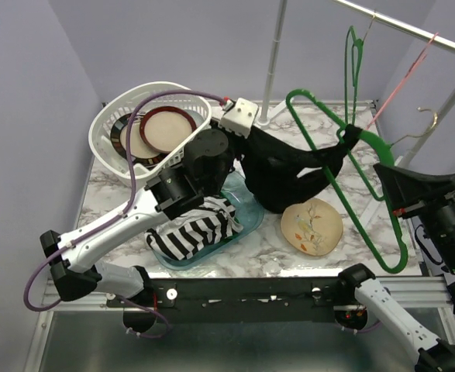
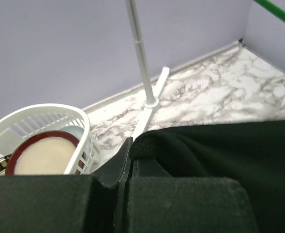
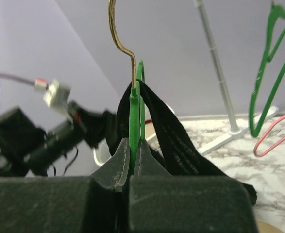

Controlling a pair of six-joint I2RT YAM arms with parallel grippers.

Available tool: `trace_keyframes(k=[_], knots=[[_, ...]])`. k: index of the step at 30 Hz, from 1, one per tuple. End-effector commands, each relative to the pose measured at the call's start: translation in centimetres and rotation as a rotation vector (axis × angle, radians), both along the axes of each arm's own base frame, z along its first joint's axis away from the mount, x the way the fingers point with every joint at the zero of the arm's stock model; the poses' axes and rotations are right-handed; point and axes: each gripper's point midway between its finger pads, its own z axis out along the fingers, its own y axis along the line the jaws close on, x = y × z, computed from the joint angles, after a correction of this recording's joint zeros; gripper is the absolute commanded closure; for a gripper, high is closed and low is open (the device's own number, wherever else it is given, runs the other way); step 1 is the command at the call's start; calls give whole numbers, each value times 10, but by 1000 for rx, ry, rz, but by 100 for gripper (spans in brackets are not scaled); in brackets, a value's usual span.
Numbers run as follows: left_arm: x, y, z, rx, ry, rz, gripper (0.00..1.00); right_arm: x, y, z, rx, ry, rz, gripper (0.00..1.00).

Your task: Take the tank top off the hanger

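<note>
The black tank top (image 1: pixel 289 174) hangs over the middle of the table, one strap still looped round the green hanger (image 1: pixel 343 155). My left gripper (image 1: pixel 240 151) is shut on the top's left edge; in the left wrist view (image 2: pixel 127 151) black cloth (image 2: pixel 215 155) bunches at the closed jaws. My right gripper (image 1: pixel 384 169) is shut on the hanger's shoulder. In the right wrist view (image 3: pixel 135 145) the green bar (image 3: pixel 134 121) stands pinched between the fingers, with the strap (image 3: pixel 166 131) draped over it and the gold hook (image 3: pixel 120 43) above.
A white basket (image 1: pixel 107 124) with plates sits back left. A teal tray (image 1: pixel 246 217) holds striped cloth. A floral plate (image 1: pixel 312 225) lies front, right of centre. The rack pole (image 1: pixel 274 62) stands behind; a green hanger (image 1: pixel 355 62) and a pink one (image 1: pixel 405 77) hang on its rod.
</note>
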Motion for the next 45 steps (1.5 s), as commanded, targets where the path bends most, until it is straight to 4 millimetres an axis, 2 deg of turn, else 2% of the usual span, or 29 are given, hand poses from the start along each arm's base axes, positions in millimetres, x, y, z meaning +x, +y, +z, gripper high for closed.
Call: trace_keyframes(k=[1, 2, 4, 6, 11, 14, 18, 22, 28, 29, 31, 32, 34, 35, 38, 42, 44, 45], knots=[[31, 29, 46, -52, -44, 192, 100, -14, 29, -59, -109, 125, 181, 99], [38, 32, 59, -72, -56, 218, 100, -20, 30, -66, -105, 131, 196, 99], [43, 36, 69, -83, -69, 253, 100, -29, 35, -75, -113, 140, 246, 99], [46, 43, 91, -122, -104, 271, 100, -37, 34, -83, -118, 146, 260, 99], [46, 61, 136, -183, -187, 327, 100, -44, 26, -97, -153, 161, 236, 99], [43, 71, 159, -209, -240, 335, 100, -42, 25, -113, -185, 187, 229, 99], [41, 81, 180, -209, -278, 361, 100, -36, 23, -138, -217, 253, 209, 99], [38, 94, 191, -191, -301, 405, 100, -39, 24, -147, -236, 260, 220, 99], [21, 115, 202, -198, -308, 403, 100, -40, 6, -133, -209, 207, 121, 99], [12, 123, 213, -257, -309, 388, 100, -40, 3, -130, -199, 205, 105, 99], [3, 128, 218, -271, -302, 349, 100, -40, -7, -124, -174, 186, 52, 99], [-7, 139, 226, -314, -312, 336, 100, -41, -11, -122, -157, 179, 35, 99], [-18, 148, 234, -343, -327, 313, 100, -43, -17, -116, -131, 150, 5, 99], [-28, 161, 244, -370, -345, 310, 100, -43, -23, -113, -114, 143, -26, 99], [-43, 179, 254, -400, -367, 300, 100, -46, -28, -104, -85, 115, -48, 99], [-47, 187, 248, -376, -371, 314, 100, -60, -11, -83, -81, 38, 68, 99], [-39, 180, 234, -320, -358, 332, 100, -77, 8, -73, -72, 21, 208, 99], [-35, 180, 229, -307, -351, 354, 100, -86, 13, -62, -60, -11, 256, 99]])
